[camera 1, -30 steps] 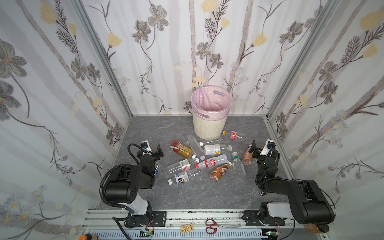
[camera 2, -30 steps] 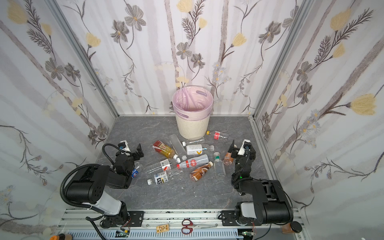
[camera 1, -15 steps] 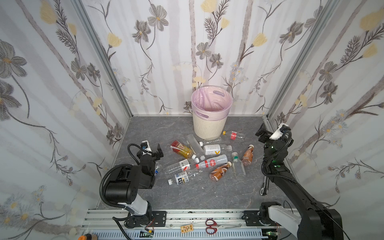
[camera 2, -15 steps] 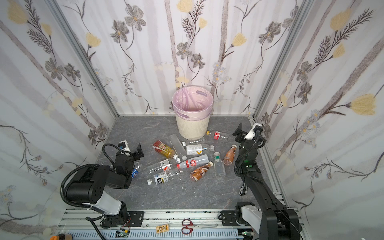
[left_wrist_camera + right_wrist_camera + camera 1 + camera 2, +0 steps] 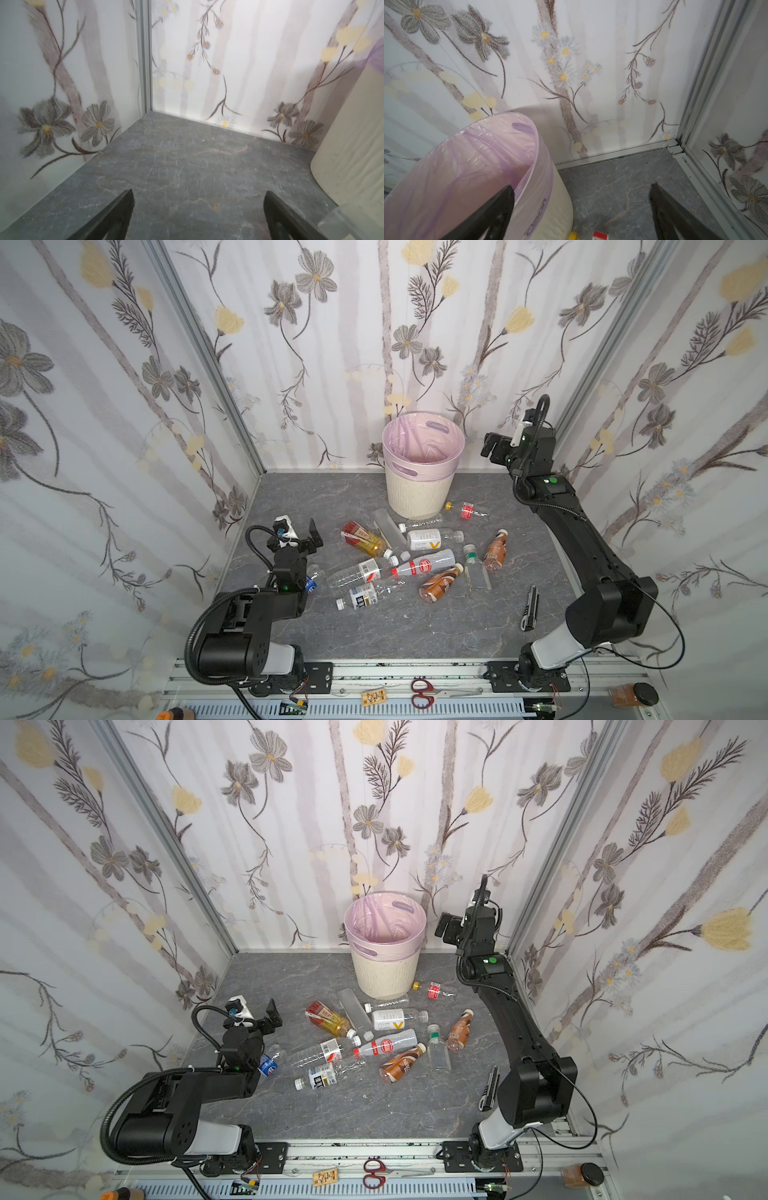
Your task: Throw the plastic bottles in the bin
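Right gripper (image 5: 492, 448) (image 5: 581, 187): fingers spread wide with nothing between them; raised at 1 o'clock, about level with the bin's rim and just off its 3 o'clock side.
Left gripper (image 5: 297, 536) (image 5: 197, 193): fingers spread wide and empty, low at 9 o'clock, facing the bare 11 o'clock corner.
Plastic bottles (image 5: 424, 566): lying on their sides in a loose cluster over the middle of the table, several touching.
Yellow-capped bottle (image 5: 465, 509): apart from the cluster, near the bin's foot at 1 o'clock.
Blue-label bottle (image 5: 311, 583): at the cluster's 9 o'clock edge, just beside the left arm.
Bin (image 5: 415, 493): upright at 12 o'clock, close to the back wall, pink liner folded over the rim.
Open room: bare grey table (image 5: 395, 630) from 5 to 7 o'clock, and in both back corners.
Black bar (image 5: 530, 608): flat at 4 o'clock, near the right arm.
Edges: papered walls on three sides; rail (image 5: 457, 672) along 6 o'clock, red scissors (image 5: 422, 691) on it.
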